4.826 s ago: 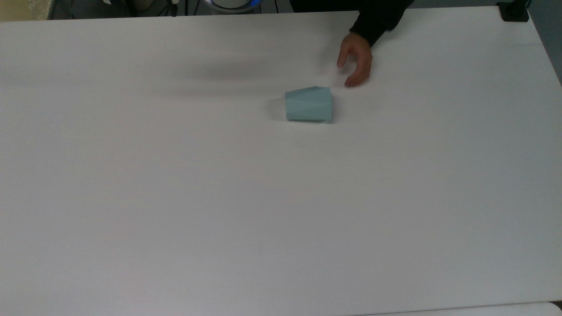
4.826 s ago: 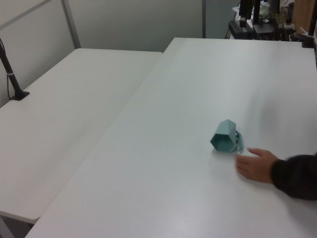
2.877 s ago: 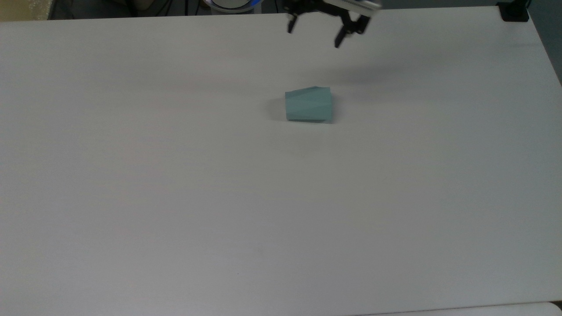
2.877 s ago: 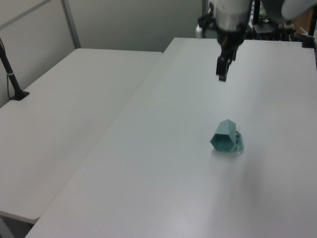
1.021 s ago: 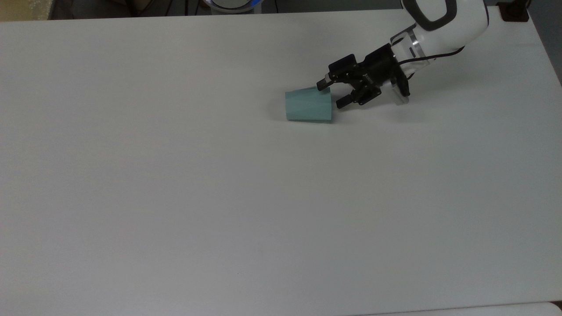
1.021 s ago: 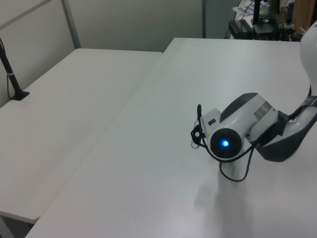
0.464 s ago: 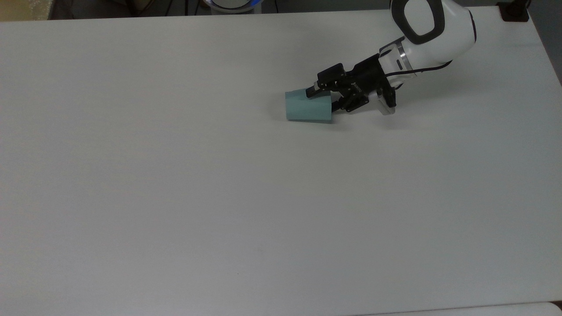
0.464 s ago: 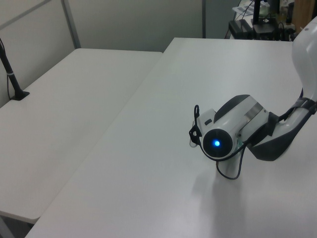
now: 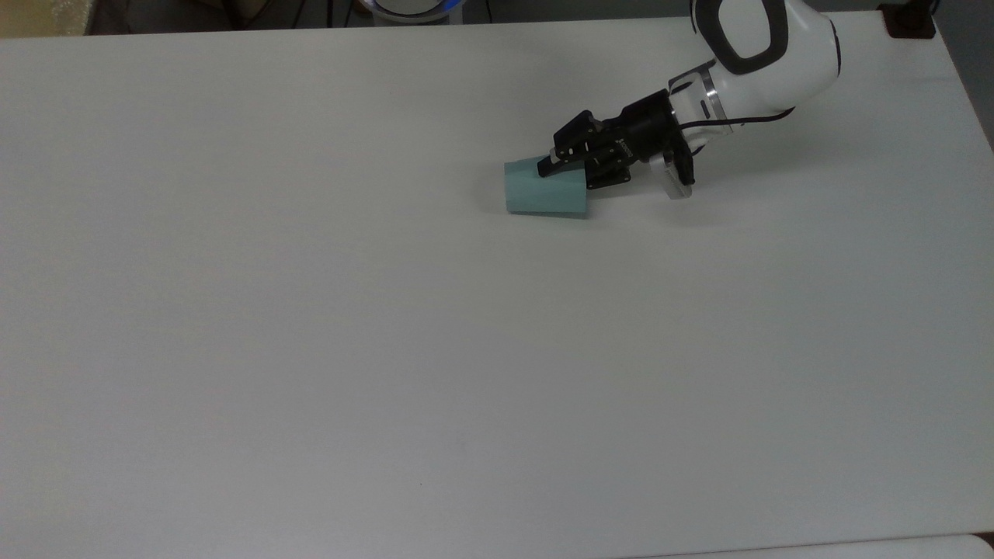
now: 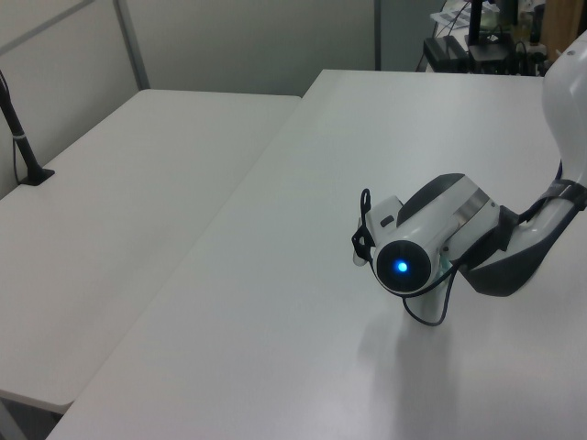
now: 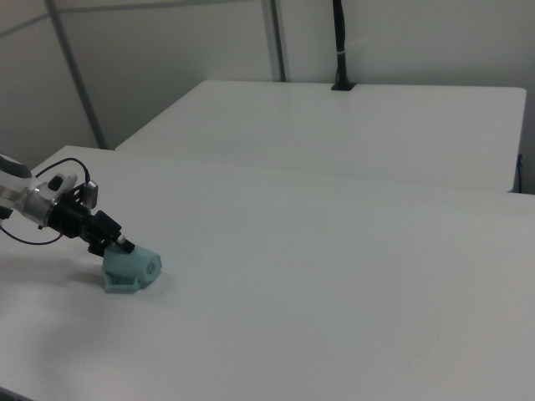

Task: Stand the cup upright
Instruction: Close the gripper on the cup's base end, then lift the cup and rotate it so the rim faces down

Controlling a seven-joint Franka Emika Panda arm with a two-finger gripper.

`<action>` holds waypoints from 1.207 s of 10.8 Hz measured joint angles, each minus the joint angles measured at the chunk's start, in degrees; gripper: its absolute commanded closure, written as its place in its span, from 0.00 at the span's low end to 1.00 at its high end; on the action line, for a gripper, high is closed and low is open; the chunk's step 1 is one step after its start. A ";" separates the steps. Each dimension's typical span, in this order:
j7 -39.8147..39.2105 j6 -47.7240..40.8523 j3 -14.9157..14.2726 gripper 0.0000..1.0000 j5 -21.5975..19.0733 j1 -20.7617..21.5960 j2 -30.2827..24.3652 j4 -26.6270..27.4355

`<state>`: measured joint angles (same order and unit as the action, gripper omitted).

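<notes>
The cup (image 9: 543, 186) is found lying on its side on the white table (image 9: 388, 349), in the far part of the table as seen in the top view and a little toward the top view's right of centre. Its wider rim end is turned toward the top view's right, and its narrower base toward the top view's left. In the right view the cup (image 11: 129, 269) is seen near the right view's left edge, with its base facing the right view's right.

The gripper (image 9: 561, 172) is positioned at the rim end of the cup, reaching in low from the top view's right. One finger (image 9: 547, 165) is laid along the upper outer wall of the cup; the other is placed at or inside the mouth and is largely hidden by the rim. The cup wall appears to be pinched between the two fingers, which are drawn close together. In the right view the gripper (image 11: 117, 246) is seen touching the top of the cup.

The white arm (image 9: 757, 46) is extended from the top view's upper right. In the left view the arm (image 10: 440, 234) is seen end-on with a blue light (image 10: 401, 268) lit, and the cup is hidden behind it.

A second white table (image 10: 119, 211) is observed beside the first, with a black pole (image 10: 23, 137) standing on it
</notes>
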<state>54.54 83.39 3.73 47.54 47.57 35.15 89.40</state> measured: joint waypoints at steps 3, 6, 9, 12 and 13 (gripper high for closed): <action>-0.47 -0.02 0.01 1.00 0.78 0.24 -0.07 0.56; -0.65 -0.02 0.00 1.00 1.10 0.36 -0.09 0.76; -0.86 0.31 -0.01 1.00 -0.18 -0.62 -1.16 0.58; -4.11 2.05 -0.02 1.00 -3.84 -2.76 -2.01 -1.32; -4.46 2.85 -0.02 1.00 -4.43 -3.33 -2.27 -1.88</action>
<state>50.08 86.23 3.71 43.11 44.24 32.88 87.52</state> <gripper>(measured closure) 0.837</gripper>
